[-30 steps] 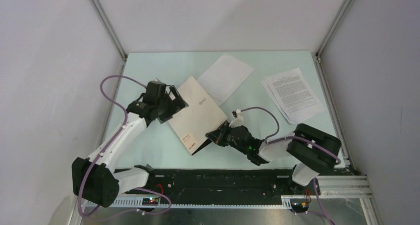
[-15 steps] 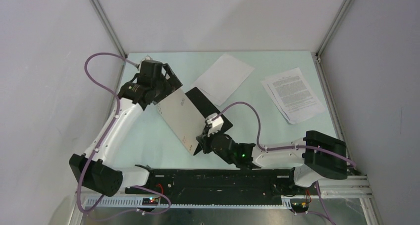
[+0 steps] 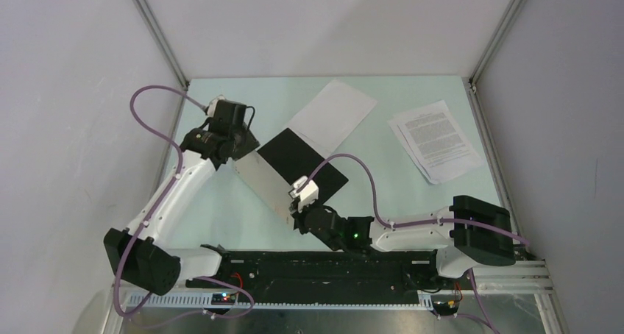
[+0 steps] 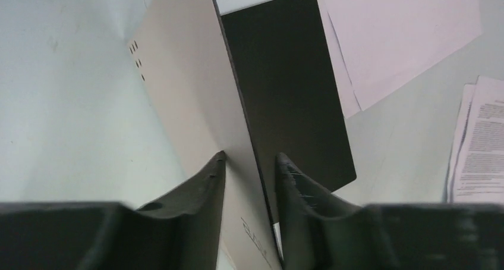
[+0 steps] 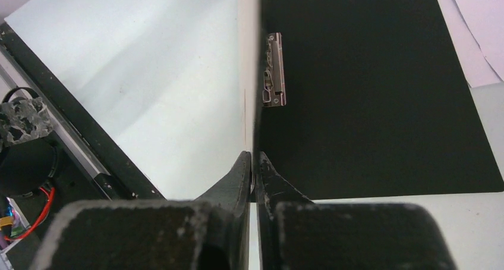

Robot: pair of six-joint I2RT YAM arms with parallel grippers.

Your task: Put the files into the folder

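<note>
From above and behind, the top view takes in the whole pale table (image 3: 427,87); both wrist views closely share its opened beige-and-black flat folder (image 3: 302,157).

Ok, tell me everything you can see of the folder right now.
The folder is thin, stiff-looking board, open in a V. Its black inside lies flat on the table, its far edge meeting the blank sheet. The beige-grey cover stands tilted up, with small dark dots and some print. A small metal clip sits inside by the spine. The right gripper is shut on the cover's near edge; the left gripper straddles its far edge, jaws apart.
</note>
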